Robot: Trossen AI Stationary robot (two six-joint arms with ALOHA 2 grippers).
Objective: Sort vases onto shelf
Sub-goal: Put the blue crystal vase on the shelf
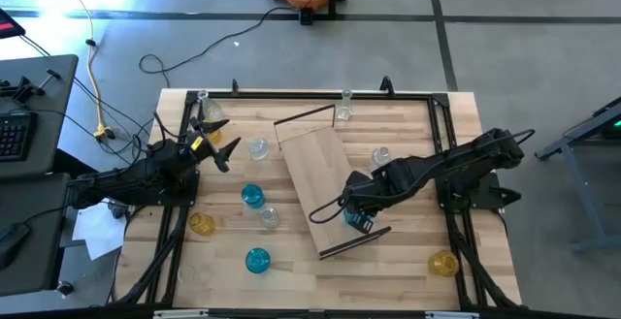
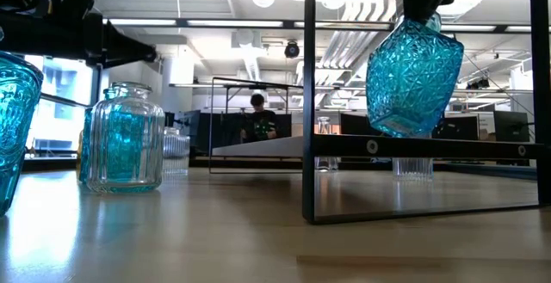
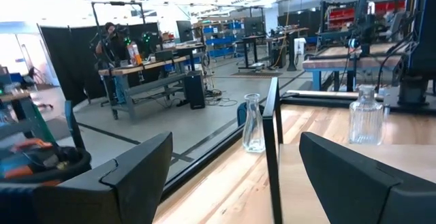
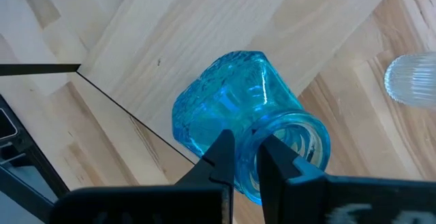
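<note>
Gripping a cut-glass blue vase [image 4: 238, 122] by the rim of its mouth, the right gripper [image 4: 246, 159] hangs over the near end of the shelf [image 1: 320, 178], its two dark fingers [image 4: 221, 159] pinched together across the glass wall, one inside the opening and one outside. The vase hangs below the fingers, clear of the wood (the low view shows it [image 2: 413, 76] in the air above the plank, tilted slightly), with the shelf's dark metal end frame [image 1: 354, 243] just beside the gripper. A ribbed clear vase [image 4: 412, 81] stands on the tabletop [image 1: 408, 251] near the held one, off the plank.

The left gripper [image 1: 215, 143] waits well apart from the right one, across the shelf at the table's left edge, its fingers [image 3: 129, 176] spread wide with nothing between them. Straight ahead of it, near the table's far rim, stand a slim clear vase [image 3: 253, 123] and a squarer clear vase [image 3: 366, 115].

Around the left gripper's side of the plank sit two more blue vases [image 1: 252, 196] [image 1: 257, 260], two yellow vases [image 1: 201, 224] and several clear ones [image 1: 258, 148] [image 1: 269, 216]. Another yellow vase [image 1: 443, 263] sits on the tabletop nearer the right arm's base.
</note>
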